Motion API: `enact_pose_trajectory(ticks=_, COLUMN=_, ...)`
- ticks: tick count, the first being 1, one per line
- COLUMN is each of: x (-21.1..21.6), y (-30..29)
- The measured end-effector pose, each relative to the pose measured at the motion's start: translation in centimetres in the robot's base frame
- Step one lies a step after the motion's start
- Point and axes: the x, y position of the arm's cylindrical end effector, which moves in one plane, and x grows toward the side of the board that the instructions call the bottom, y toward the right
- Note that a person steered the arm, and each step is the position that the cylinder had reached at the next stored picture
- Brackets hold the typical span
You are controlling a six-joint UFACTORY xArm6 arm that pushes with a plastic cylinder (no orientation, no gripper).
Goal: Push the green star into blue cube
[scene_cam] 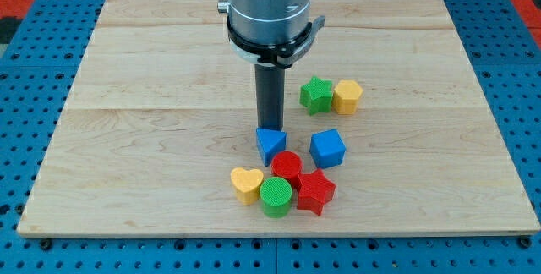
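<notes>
Sitting right of my tip (270, 128) (upward) — green star (317, 95).

A pale wooden board (127, 139) lies on blue perforated panels (25, 71), evenly lit.

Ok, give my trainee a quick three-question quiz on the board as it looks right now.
1. True or false: the green star touches the yellow block on the view's right.
2. My tip is nearest which block?
A. blue triangular block
B. blue cube
C. yellow heart
3. Fill in: from the green star, the blue cube lies toward the view's ____.

Key: 1 true; 2 A, the tip sits just above that block in the view; 3 bottom, slightly right.
</notes>
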Motion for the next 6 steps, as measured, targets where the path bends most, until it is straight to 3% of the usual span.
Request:
enact_pose_trajectory(ticks=3, x=-0.5, y=-1.3)
enact_pose_trajectory(ticks=5, x=-16.8, y=-1.3)
enact_pose_trajectory(ticks=6, x=-17.8, y=5.3)
